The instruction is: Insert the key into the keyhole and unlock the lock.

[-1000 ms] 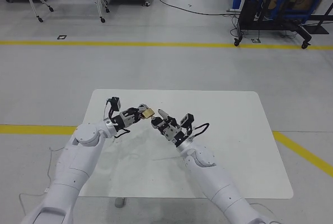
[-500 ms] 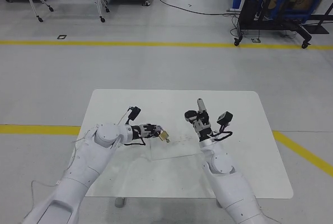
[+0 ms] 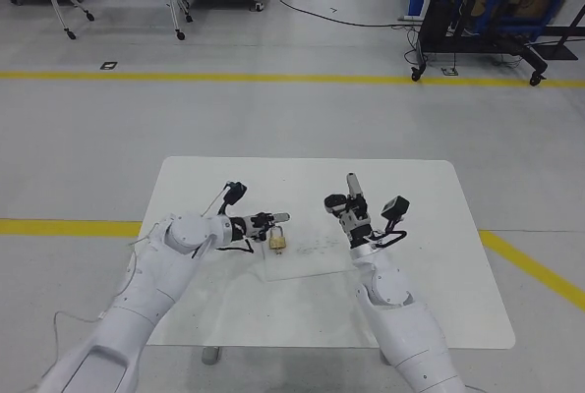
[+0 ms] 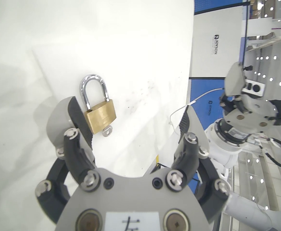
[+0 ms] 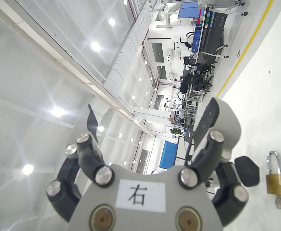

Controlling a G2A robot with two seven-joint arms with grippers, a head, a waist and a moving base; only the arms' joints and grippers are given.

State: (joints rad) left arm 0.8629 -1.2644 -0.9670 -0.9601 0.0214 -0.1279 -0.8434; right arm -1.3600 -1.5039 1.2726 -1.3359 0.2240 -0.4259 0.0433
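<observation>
Brass padlock (image 4: 100,118) lies flat on the white table (image 4: 106,25), with a small silver key (image 4: 106,131) sticking out of its base. The left gripper (image 4: 129,114) hovers low over it, fingers spread wide and holding nothing, one finger right beside the padlock's body. The right gripper (image 5: 152,114) stands well apart, pointing upward, likewise spread and empty.

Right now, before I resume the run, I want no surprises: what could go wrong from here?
The padlock lies loose on the table, and one of the left gripper's open fingers sits right at its brass body; any sideways move may shove it.
The key sticks out of the body unheld, so a shove might dislodge it.
The right gripper is open, raised and pointed away, so it cannot steady anything.
</observation>
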